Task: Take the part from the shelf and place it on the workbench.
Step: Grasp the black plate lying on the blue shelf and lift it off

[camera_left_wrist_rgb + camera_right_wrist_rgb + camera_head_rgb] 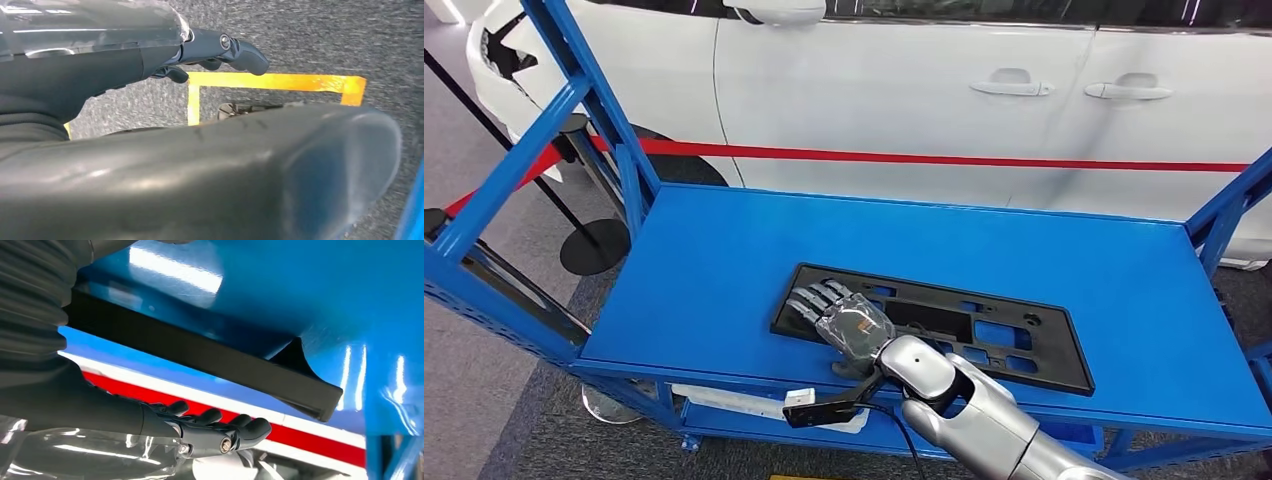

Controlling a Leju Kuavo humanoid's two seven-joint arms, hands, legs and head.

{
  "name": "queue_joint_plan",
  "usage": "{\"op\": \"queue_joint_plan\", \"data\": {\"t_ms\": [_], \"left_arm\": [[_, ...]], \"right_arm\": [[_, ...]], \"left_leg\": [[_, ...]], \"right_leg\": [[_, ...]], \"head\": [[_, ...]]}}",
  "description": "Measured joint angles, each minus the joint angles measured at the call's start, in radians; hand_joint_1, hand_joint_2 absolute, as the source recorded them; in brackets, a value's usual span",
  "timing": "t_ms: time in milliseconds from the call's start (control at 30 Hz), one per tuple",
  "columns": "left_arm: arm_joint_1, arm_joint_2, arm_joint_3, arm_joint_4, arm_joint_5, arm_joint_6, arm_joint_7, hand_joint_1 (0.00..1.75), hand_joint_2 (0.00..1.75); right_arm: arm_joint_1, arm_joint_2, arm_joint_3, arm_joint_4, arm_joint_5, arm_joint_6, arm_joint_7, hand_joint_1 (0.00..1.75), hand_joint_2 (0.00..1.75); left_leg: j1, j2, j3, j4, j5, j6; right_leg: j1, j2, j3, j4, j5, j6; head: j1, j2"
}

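Note:
A flat black part (pixel 984 325) with several cut-outs lies on the top board of the blue shelf (pixel 724 260), near its front edge. My right hand (pixel 844 318) is stretched out over the part's left end, palm down and fingers straight. In the right wrist view the fingers (pixel 220 432) stand a little off the part's edge (pixel 200 357), and I cannot see the thumb's hold. My left hand (pixel 100 65) hangs over the grey floor, its fingers (pixel 240 50) slightly bent and its thumb (pixel 225 170) apart from them, holding nothing.
A white car (pixel 904 90) behind a red barrier belt stands close behind the shelf. Blue uprights (pixel 574 90) rise at the left and at the right (pixel 1224 215). A black stanchion base (pixel 594 245) stands on the left floor. Yellow floor tape (pixel 270 82) lies below my left hand.

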Motion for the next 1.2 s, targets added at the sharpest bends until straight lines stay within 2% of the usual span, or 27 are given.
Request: {"op": "queue_joint_plan", "data": {"t_ms": [33, 133, 200, 233, 300, 333, 367, 400, 467, 500, 533, 633, 700, 733, 800, 833, 867, 900, 967, 1033, 1133, 1200], "left_arm": [[0.0, 0.0, 0.0, 0.0, 0.001, -0.002, -0.003, 0.0, 0.0], [0.0, 0.0, 0.002, 0.0, 0.002, -0.005, -0.005, 0.0, 0.0], [-0.001, 0.0, 0.002, 0.0, 0.002, -0.006, -0.007, 0.0, 0.0], [-0.001, 0.0, 0.002, 0.0, 0.002, -0.008, -0.009, 0.0, 0.0], [0.001, 0.0, 0.002, 0.0, 0.002, -0.011, -0.015, 0.0, 0.0], [0.003, 0.0, 0.003, 0.0, 0.002, -0.013, -0.018, 0.0, 0.0], [0.003, 0.0, 0.003, 0.0, 0.001, -0.014, -0.022, 0.0, 0.0], [0.004, 0.0, 0.003, 0.0, 0.0, -0.016, -0.025, 0.0, 0.0], [0.003, 0.0, 0.003, 0.0, -0.004, -0.02, -0.028, 0.0, 0.0], [0.002, 0.0, 0.003, 0.0, -0.005, -0.022, -0.029, 0.0, 0.0], [0.001, 0.001, 0.003, 0.0, -0.005, -0.023, -0.029, 0.0, 0.0], [0.002, 0.001, 0.003, 0.0, -0.005, -0.025, -0.03, 0.0, 0.0], [0.002, 0.0, 0.003, 0.0, -0.005, -0.025, -0.031, 0.0, 0.0], [0.002, 0.0, 0.003, 0.0, -0.005, -0.026, -0.031, 0.0, 0.0], [0.002, 0.0, 0.003, 0.0, -0.006, -0.026, -0.032, 0.0, 0.0], [0.002, 0.0, 0.003, 0.0, -0.006, -0.026, -0.032, 0.0, 0.0], [0.003, 0.0, 0.003, 0.0, -0.006, -0.026, -0.032, 0.0, 0.0], [0.003, 0.0, 0.003, 0.0, -0.006, -0.026, -0.032, 0.0, 0.0], [0.003, 0.0, 0.003, 0.0, -0.006, -0.026, -0.032, 0.0, 0.0], [0.002, 0.0, 0.003, 0.0, -0.006, -0.026, -0.032, 0.0, 0.0], [0.001, 0.0, 0.003, 0.0, -0.006, -0.026, -0.032, 0.0, 0.0], [0.001, 0.0, 0.003, 0.0, -0.006, -0.026, -0.032, 0.0, 0.0]], "right_arm": [[0.002, -0.002, 0.003, -0.007, 0.004, 0.0, 0.0, 0.0, 1.75], [0.006, -0.007, 0.01, -0.023, 0.009, 0.0, 0.001, 0.0, 1.75], [0.009, -0.009, 0.013, -0.03, 0.014, -0.001, 0.001, 0.02, 1.75], [0.011, -0.01, 0.015, -0.033, 0.018, -0.002, 0.001, 0.26, 1.75], [0.016, -0.014, 0.02, -0.039, 0.027, -0.005, 0.002, 1.06, 1.75], [0.018, -0.017, 0.023, -0.041, 0.033, -0.008, 0.003, 1.45, 1.75], [0.019, -0.02, 0.026, -0.043, 0.039, -0.011, 0.006, 1.63, 1.75], [0.02, -0.023, 0.028, -0.046, 0.045, -0.014, 0.011, 1.66, 1.75], [0.019, -0.028, 0.029, -0.056, 0.053, -0.022, 0.019, 1.66, 1.75], [0.019, -0.031, 0.029, -0.061, 0.055, -0.025, 0.02, 1.66, 1.75], [0.018, -0.032, 0.029, -0.065, 0.056, -0.028, 0.02, 1.66, 1.75], [0.017, -0.035, 0.03, -0.073, 0.057, -0.032, 0.02, 1.66, 1.75], [0.014, -0.039, 0.03, -0.08, 0.057, -0.035, 0.02, 1.66, 1.75], [0.014, -0.041, 0.03, -0.081, 0.057, -0.037, 0.021, 1.66, 1.75], [0.013, -0.044, 0.03, -0.082, 0.057, -0.038, 0.021, 1.66, 1.75], [0.013, -0.046, 0.03, -0.082, 0.057, -0.039, 0.021, 1.66, 1.75], [0.013, -0.047, 0.03, -0.083, 0.057, -0.04, 0.021, 1.66, 1.75], [0.012, -0.048, 0.03, -0.083, 0.057, -0.04, 0.021, 1.66, 1.75], [0.007, -0.048, 0.03, -0.084, 0.057, -0.041, 0.021, 1.66, 1.75], [0.003, -0.049, 0.03, -0.085, 0.057, -0.04, 0.02, 1.66, 1.75], [0.004, -0.049, 0.031, -0.09, 0.057, -0.039, 0.019, 1.66, 1.75], [0.003, -0.049, 0.031, -0.092, 0.057, -0.039, 0.019, 1.66, 1.75]], "left_leg": [[-0.001, 0.0, -0.001, 0.002, -0.002, -0.005], [-0.001, 0.001, 0.001, 0.002, -0.007, -0.021], [0.001, 0.002, -0.016, 0.046, -0.039, -0.032], [0.003, 0.002, -0.039, 0.098, -0.069, -0.037], [0.005, 0.002, -0.099, 0.227, -0.125, -0.044], [0.007, 0.002, -0.119, 0.268, -0.134, -0.046], [0.007, 0.002, -0.123, 0.274, -0.124, -0.047], [0.008, 0.002, -0.108, 0.238, -0.095, -0.046], [0.007, 0.002, -0.047, 0.104, -0.029, -0.039], [0.006, 0.002, -0.021, 0.048, -0.01, -0.034], [0.004, 0.002, -0.006, 0.016, -0.002, -0.029], [0.002, 0.002, -0.001, -0.003, 0.002, -0.012], [0.006, 0.004, 0.003, -0.012, 0.009, 0.002], [0.007, 0.005, 0.005, -0.016, 0.011, 0.007], [0.005, 0.006, 0.004, -0.016, 0.011, 0.011], [0.004, 0.006, 0.004, -0.015, 0.011, 0.011], [0.003, 0.006, 0.004, -0.014, 0.011, 0.011], [0.003, 0.006, 0.004, -0.013, 0.01, 0.011], [0.003, 0.005, 0.006, -0.008, 0.006, 0.006], [-0.001, 0.004, 0.004, -0.001, 0.001, -0.003], [-0.003, 0.003, 0.002, -0.001, -0.001, -0.019], [0.0, 0.003, -0.008, 0.026, -0.023, -0.031]], "right_leg": [[0.002, 0.0, 0.01, -0.024, 0.003, -0.004], [0.002, 0.003, 0.013, -0.033, 0.004, -0.017], [-0.002, 0.002, 0.017, -0.041, 0.008, -0.028], [-0.002, 0.001, 0.018, -0.042, 0.009, -0.031], [-0.002, 0.0, 0.018, -0.042, 0.008, -0.034], [-0.001, 0.0, 0.018, -0.041, 0.008, -0.035], [-0.001, 0.0, 0.018, -0.04, 0.007, -0.035], [-0.001, 0.001, 0.018, -0.039, 0.007, -0.034], [0.0, 0.002, 0.018, -0.036, 0.004, -0.029], [0.002, 0.003, 0.018, -0.035, 0.003, -0.026], [0.003, 0.003, 0.017, -0.034, 0.003, -0.021], [0.002, 0.004, 0.017, -0.037, 0.006, -0.005], [0.001, 0.004, 0.004, -0.003, -0.02, 0.003], [0.0, 0.003, -0.016, 0.043, -0.049, 0.006], [-0.002, 0.003, -0.077, 0.171, -0.109, 0.01], [-0.003, 0.003, -0.1, 0.22, -0.123, 0.012], [-0.004, 0.002, -0.108, 0.236, -0.119, 0.013], [-0.005, 0.002, -0.097, 0.214, -0.097, 0.014], [-0.006, 0.001, -0.033, 0.087, -0.034, 0.01], [-0.004, 0.001, 0.014, -0.011, -0.003, 0.003], [-0.001, 0.001, 0.019, -0.03, 0.0, -0.012], [-0.003, -0.001, 0.021, -0.037, 0.004, -0.025]], "head": [[0.0, 0.0], [-0.001, 0.0], [-0.002, 0.0], [-0.002, 0.0], [-0.002, 0.0], [-0.002, 0.0], [-0.002, 0.0], [-0.002, 0.0], [-0.002, 0.0], [-0.002, 0.0], [-0.002, 0.0], [-0.001, 0.0], [0.0, 0.0], [0.0, 0.0], [0.001, 0.0], [0.001, 0.0], [0.001, 0.0], [0.001, 0.0], [0.001, 0.0], [0.0, 0.0], [-0.001, 0.0], [-0.001, 0.0]]}}
